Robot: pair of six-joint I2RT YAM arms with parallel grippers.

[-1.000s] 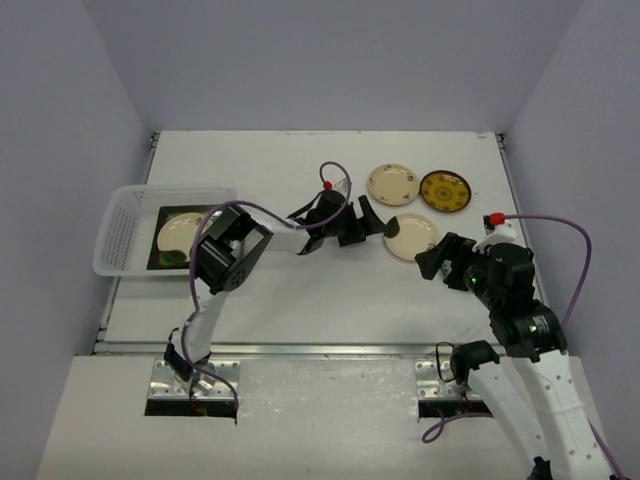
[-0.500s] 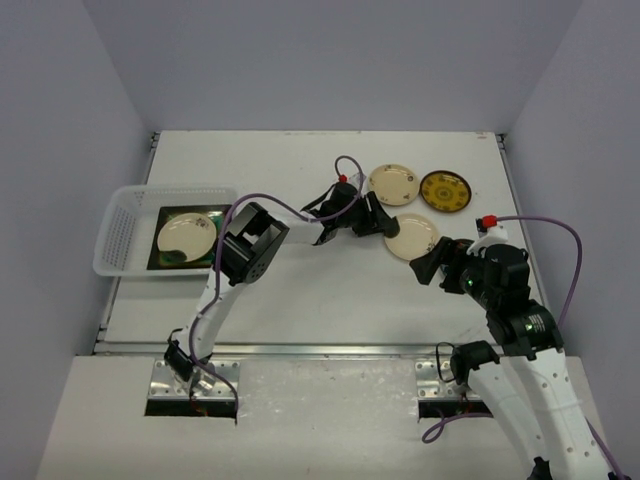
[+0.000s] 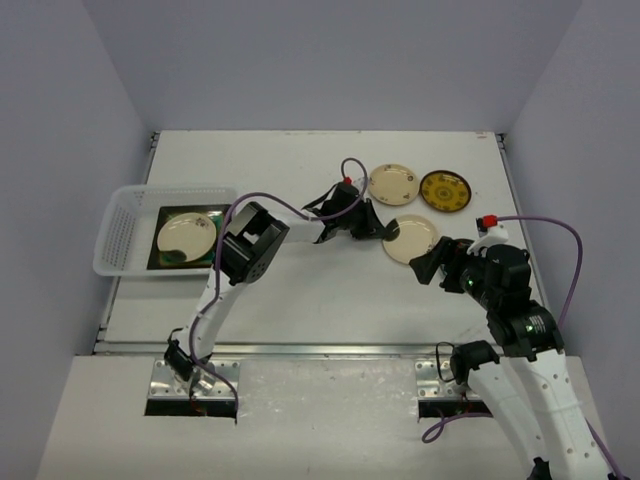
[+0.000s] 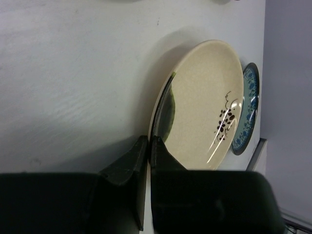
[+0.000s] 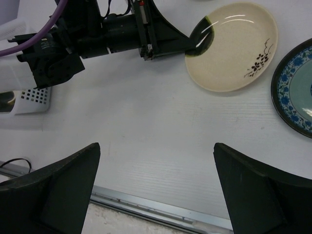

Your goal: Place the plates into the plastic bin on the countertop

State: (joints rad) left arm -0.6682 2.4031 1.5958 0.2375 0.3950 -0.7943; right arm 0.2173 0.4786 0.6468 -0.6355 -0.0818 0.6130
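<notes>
So the left hand (image 4: 148, 141) is shut tight on the rim of the cream plate (image 3: 413, 238), pinching it right at the dark green patch. The plate sits toward the right side of the counter (image 3: 300, 290), well apart from the bin (image 3: 120, 240) over at the left edge. The right hand (image 5: 156, 146) hangs just beside it near the front, fingers wide apart and holding nothing

What worries me: that's a skinny edge pinch on a glazed plate, so once it lifts, the weight hangs out past the fingers and it could droop or slide out on the long haul to the bin. There's also a blue plate (image 5: 297, 92) just beside it that could get clipped. The bin already has a square plate (image 3: 165, 255) with a round plate (image 3: 186, 236) on top, so a sloppy drop means ceramic on ceramic

Hard to tell: whether the plate has left the counter yet, and how far the fingers reach over the rim. The blue plate is cut off in both wrist views and hidden under the right arm from above
</notes>
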